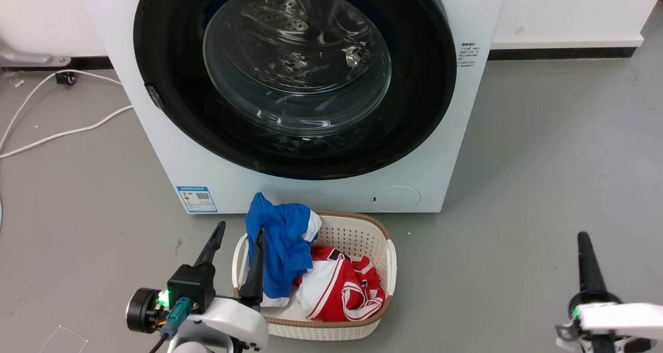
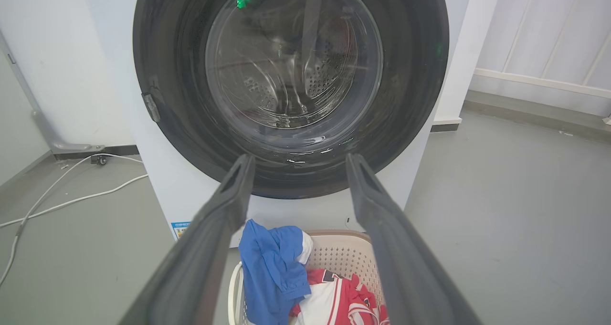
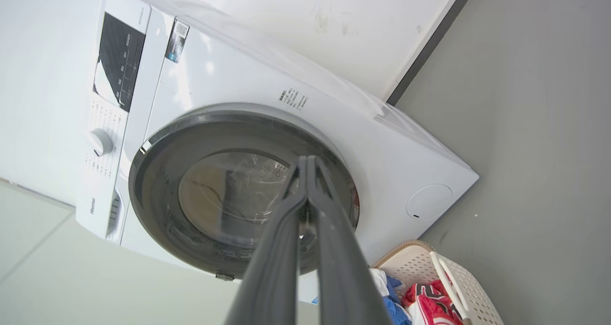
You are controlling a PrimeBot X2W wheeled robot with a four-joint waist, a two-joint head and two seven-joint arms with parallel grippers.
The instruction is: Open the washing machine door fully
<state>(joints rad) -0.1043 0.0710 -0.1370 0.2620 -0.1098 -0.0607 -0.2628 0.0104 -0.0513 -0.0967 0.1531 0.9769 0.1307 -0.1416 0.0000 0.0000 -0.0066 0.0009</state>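
This looks like a laundry room. A big white washing machine [image 1: 311,195] stands on a plain grey floor [image 1: 544,161] against a white wall [image 1: 570,5]. Just in front of it sits a white basket [image 1: 391,259] with blue and red clothes [image 1: 342,291] in it. A white cable [image 1: 67,132] lies on the floor.

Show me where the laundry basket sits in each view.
Head view: laundry basket at bottom centre.
Left wrist view: laundry basket at bottom centre, between the fingers of the left gripper.
Right wrist view: laundry basket in bottom right corner.
Shared landmark: the washing machine door behind it.
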